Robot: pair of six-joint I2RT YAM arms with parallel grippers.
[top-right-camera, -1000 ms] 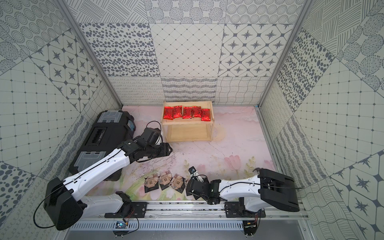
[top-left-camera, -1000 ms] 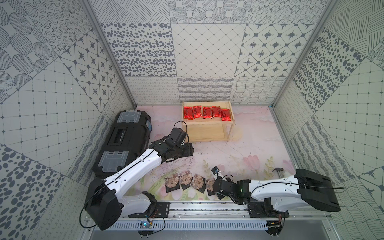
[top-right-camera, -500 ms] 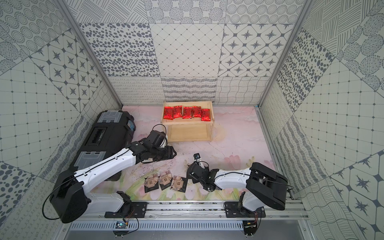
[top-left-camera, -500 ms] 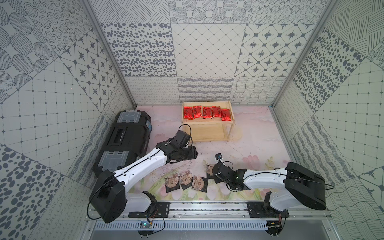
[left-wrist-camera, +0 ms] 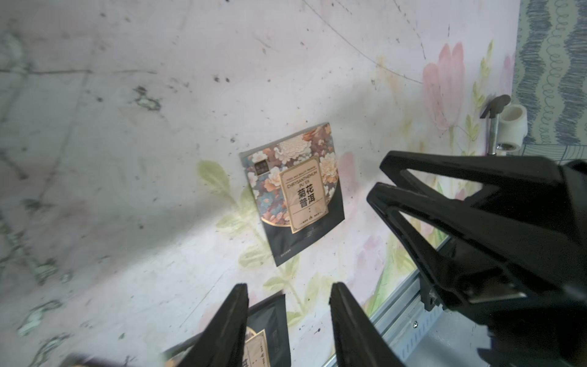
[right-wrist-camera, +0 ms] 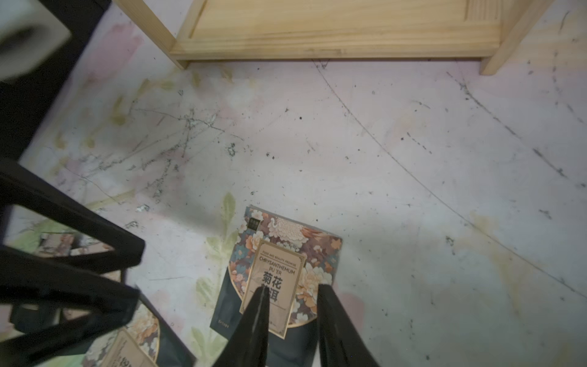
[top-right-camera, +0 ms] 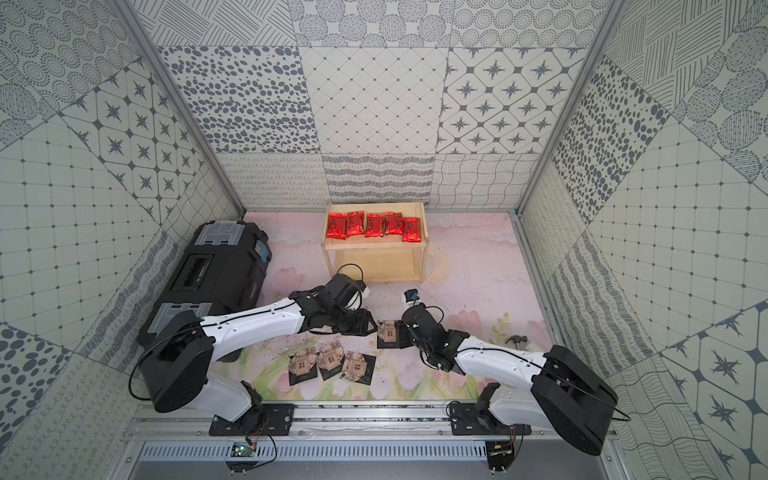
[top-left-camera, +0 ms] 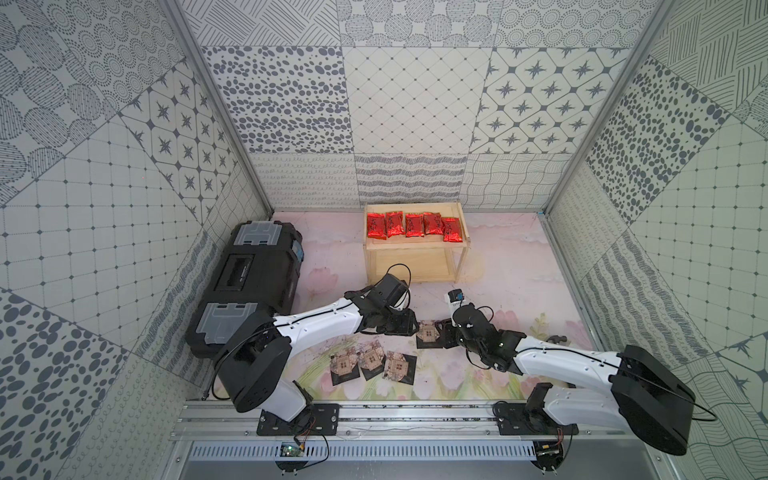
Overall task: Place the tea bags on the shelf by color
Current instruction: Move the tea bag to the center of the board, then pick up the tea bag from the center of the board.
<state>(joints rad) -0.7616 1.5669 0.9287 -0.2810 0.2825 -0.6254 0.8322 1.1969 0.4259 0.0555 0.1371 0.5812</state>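
Black floral sachet (top-left-camera: 428,333) lies flat on the mat (top-left-camera: 519,270), at six o'clock from the shelf (top-left-camera: 415,249), beneath the parted fingers of the right gripper (right-wrist-camera: 292,289). The left gripper (left-wrist-camera: 289,286), at its nine o'clock, gapes empty.

Counts as seen in both top views. Five red foil tea bags (top-left-camera: 415,225), side by side on the upper tier. Four black floral tea bags (top-left-camera: 371,360) visible: three in a row and one (top-left-camera: 428,333) apart from them. One wooden shelf (top-left-camera: 415,246), with two tiers. One black toolbox (top-left-camera: 249,282). Two robot arms: the left arm (top-left-camera: 316,322) and the right arm (top-left-camera: 561,361).
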